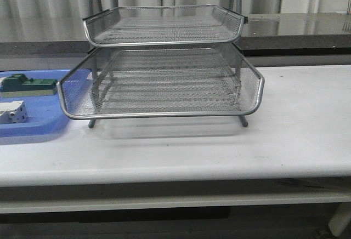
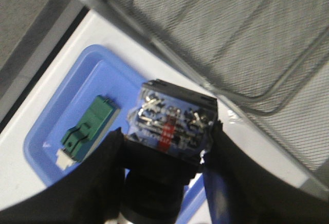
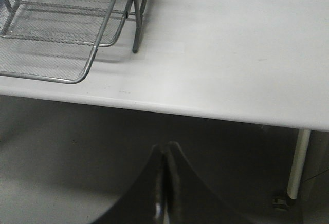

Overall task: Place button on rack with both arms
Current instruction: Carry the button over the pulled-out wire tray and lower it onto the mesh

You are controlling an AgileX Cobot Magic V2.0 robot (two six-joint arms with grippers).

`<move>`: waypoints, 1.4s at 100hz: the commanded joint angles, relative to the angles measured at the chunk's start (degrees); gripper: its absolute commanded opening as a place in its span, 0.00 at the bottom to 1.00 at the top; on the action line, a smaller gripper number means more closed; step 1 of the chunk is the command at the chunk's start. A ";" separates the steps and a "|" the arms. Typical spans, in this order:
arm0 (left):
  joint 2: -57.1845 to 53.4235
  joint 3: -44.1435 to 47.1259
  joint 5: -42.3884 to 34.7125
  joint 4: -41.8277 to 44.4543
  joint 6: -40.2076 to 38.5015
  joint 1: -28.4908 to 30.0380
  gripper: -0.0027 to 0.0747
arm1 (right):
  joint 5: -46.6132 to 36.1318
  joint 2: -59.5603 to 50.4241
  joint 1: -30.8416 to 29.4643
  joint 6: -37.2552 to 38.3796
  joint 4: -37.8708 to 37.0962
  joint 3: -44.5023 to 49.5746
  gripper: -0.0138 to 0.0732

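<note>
In the left wrist view my left gripper (image 2: 167, 144) is shut on the button (image 2: 172, 124), lifted above the blue tray. Its blue rear block with metal terminals points away from the wrist. The black body sits between the two dark fingers, and the red cap is hidden. The silver wire-mesh rack (image 2: 247, 39) lies just beyond the button. In the front view the rack (image 1: 164, 80) stands mid-table and neither gripper shows. My right gripper (image 3: 165, 149) is shut and empty. It hangs in front of and above the table's front edge, off the rack's (image 3: 56, 34) corner.
A flat blue tray (image 1: 33, 126) lies left of the rack and holds a green-topped block (image 1: 24, 84) and a small white block (image 1: 13, 112). The left wrist view shows that tray (image 2: 77, 88) and the green block (image 2: 87, 126) under the held button. The white table (image 1: 290, 129) stretches right of the rack.
</note>
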 commanded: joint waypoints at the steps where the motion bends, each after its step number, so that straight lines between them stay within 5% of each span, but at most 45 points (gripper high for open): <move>1: -3.84 0.12 0.38 -3.25 -0.82 -2.84 0.01 | -3.61 0.27 -0.35 -0.03 -0.34 -1.44 0.08; 53: 1.89 5.03 0.28 -6.65 -0.72 -16.26 0.01 | -3.61 0.27 -0.35 -0.03 -0.34 -1.44 0.08; 109: 12.77 4.81 -0.59 -7.65 -0.38 -18.11 0.02 | -3.61 0.27 -0.35 -0.03 -0.34 -1.44 0.08; 123: 12.77 4.81 -0.49 -8.19 -0.38 -18.11 0.15 | -3.61 0.27 -0.35 -0.03 -0.34 -1.44 0.08; 140: 12.77 4.81 -0.12 -8.19 -0.38 -18.11 0.48 | -3.61 0.27 -0.35 -0.03 -0.34 -1.44 0.08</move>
